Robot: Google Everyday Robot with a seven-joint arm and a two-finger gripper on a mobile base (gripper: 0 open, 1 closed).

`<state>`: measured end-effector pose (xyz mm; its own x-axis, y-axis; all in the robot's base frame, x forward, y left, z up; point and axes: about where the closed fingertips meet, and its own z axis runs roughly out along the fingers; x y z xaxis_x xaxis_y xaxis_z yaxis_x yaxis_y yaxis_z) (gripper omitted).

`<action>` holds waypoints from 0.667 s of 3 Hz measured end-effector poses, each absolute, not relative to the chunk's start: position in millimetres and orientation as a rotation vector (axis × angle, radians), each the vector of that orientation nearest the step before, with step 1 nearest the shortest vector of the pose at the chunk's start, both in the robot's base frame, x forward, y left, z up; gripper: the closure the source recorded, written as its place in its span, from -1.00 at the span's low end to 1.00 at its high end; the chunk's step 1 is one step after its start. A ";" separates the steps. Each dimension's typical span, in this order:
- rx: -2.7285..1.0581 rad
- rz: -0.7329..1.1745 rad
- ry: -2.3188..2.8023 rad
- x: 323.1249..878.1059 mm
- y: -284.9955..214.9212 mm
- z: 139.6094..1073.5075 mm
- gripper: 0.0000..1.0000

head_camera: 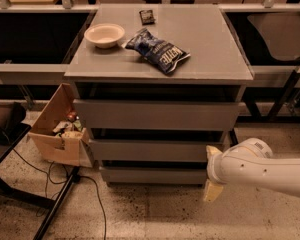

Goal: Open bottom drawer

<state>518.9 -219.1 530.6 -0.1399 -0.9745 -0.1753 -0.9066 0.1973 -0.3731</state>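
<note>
The bottom drawer (152,175) is the lowest, smallest grey slab front of the grey cabinet, just above the floor. It sits flush and shut. My gripper (212,172) is at the end of a white arm that comes in from the right, low down and level with the drawer's right end. Its cream fingertips (212,190) are spread apart, one above the other, with nothing between them. The upper one is by the middle drawer's lower right corner and the lower one hangs just off the bottom drawer's right edge.
The middle drawer (155,150) and top drawer (155,115) are shut. On the cabinet top lie a cream bowl (104,35), a blue chip bag (158,51) and a small dark packet (147,16). An open cardboard box (59,132), cables and a black stand leg (54,210) are on the floor at left.
</note>
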 end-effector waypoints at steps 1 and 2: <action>-1.816 -0.326 2.091 547.9 -233.4 499.7 -1.00; -1.865 -0.362 2.057 549.1 -237.6 496.6 -1.00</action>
<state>549.1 -237.6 496.6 -0.0805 -0.9936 -0.0792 -0.9069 0.1059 -0.4078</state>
